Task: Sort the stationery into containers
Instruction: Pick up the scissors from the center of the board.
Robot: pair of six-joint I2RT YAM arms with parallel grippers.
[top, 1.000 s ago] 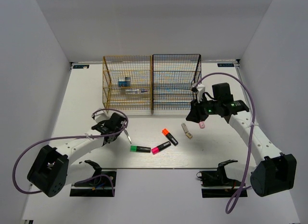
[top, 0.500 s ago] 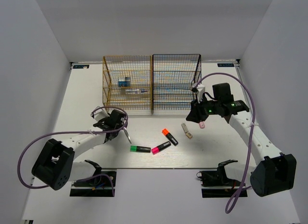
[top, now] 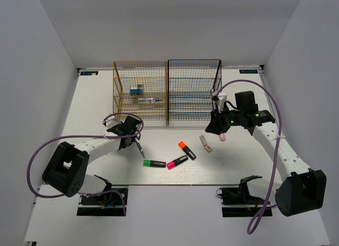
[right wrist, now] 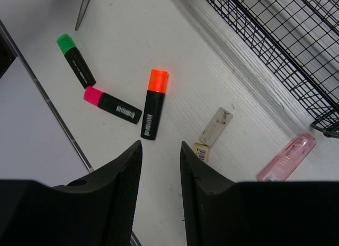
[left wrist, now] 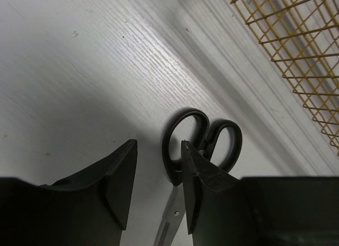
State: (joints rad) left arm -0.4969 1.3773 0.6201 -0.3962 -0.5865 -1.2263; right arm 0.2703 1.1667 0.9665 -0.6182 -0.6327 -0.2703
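Though set low over the scissors [left wrist: 205, 145] with the left gripper [left wrist: 159, 145], clamps nothing yet: stands with jaws apart, one finger over a black handle loop, the other clear of it, with the blade between them. Finds those scissors on the left half of the table [top: 90, 108], just in front of the golden-yellow rack [top: 139, 92], itself beside the black rack [top: 194, 90] at the far edge.

Looks like the pickup step for the scissors. Next calls for centring across the shank, squeezing shut, lifting clear and carrying to a rack tier without snagging the wire.

Holds the right gripper [right wrist: 160, 145] spread and empty above the middle of the table, over the orange highlighter [right wrist: 154, 104], pink highlighter [right wrist: 112, 105], green highlighter [right wrist: 76, 60], beige piece [right wrist: 215, 126] and pink piece [right wrist: 287, 157], the last close by the black rack's front.

Cannot see the blade tips, cut off by the bottom edge of the left wrist view. Shows something blue, possibly the round tub [top: 137, 89], on a golden-yellow tier, too small to be sure.
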